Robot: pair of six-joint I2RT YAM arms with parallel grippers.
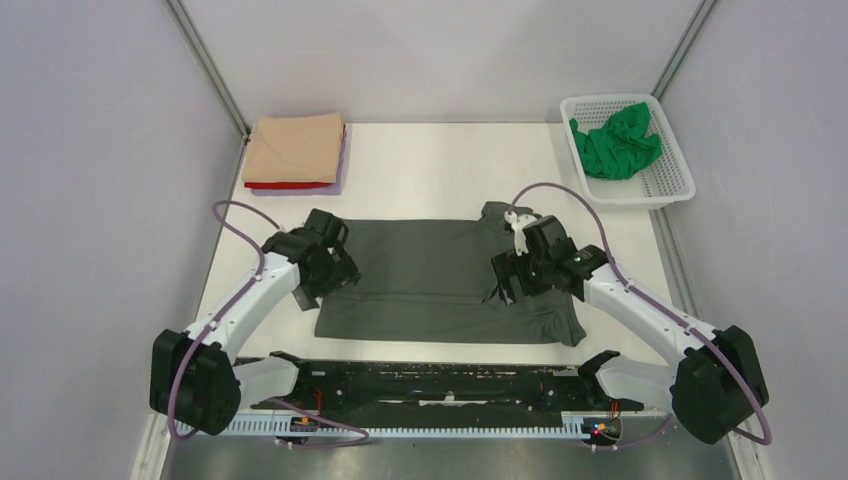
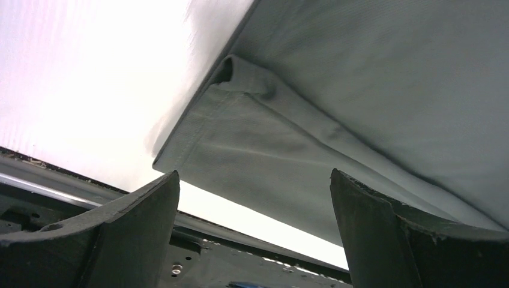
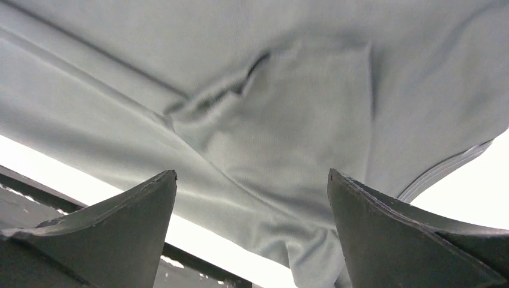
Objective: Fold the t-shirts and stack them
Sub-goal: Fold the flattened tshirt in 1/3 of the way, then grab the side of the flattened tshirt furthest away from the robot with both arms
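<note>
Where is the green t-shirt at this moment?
In the top view, the green t-shirt lies crumpled inside the white mesh basket at the far right corner of the table, well apart from the dark grey t-shirt spread nearer the front.

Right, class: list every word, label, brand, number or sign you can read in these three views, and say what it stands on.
None can be read.
The dark grey t-shirt, the folded stack, the green t-shirt and the white basket show no print.
The coloured specks at the near edge are too small to tell.
</note>
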